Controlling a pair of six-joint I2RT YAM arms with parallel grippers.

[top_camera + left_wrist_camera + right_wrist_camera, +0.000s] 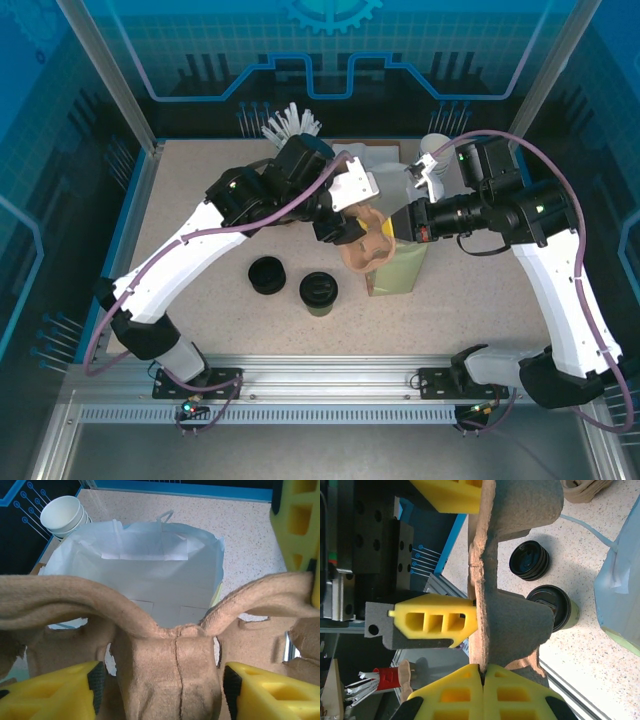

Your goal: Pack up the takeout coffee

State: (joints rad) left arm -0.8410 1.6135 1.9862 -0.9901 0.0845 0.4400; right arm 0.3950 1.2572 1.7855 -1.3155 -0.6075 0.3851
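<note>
The takeout coffee (318, 292), a greenish cup with a black lid, stands on the table in front of the arms and also appears past the carrier (555, 607). Both arms meet over a tan pulp cup carrier (365, 245) held in the air above the open paper bag (400, 275). My right gripper (483, 672) is shut on the carrier's thin edge (515, 625). My left gripper (160, 680) straddles the carrier's middle column (170, 670). Its jaws are open, with a slim gap at each pad. The bag's white mouth (150, 575) gapes just beyond.
A low stack of black lids (267, 275) sits left of the coffee. White lidless cups (62, 515) stand at the back beside the bag, and white straws (290, 122) at the rear edge. Frame posts and blue walls ring the table.
</note>
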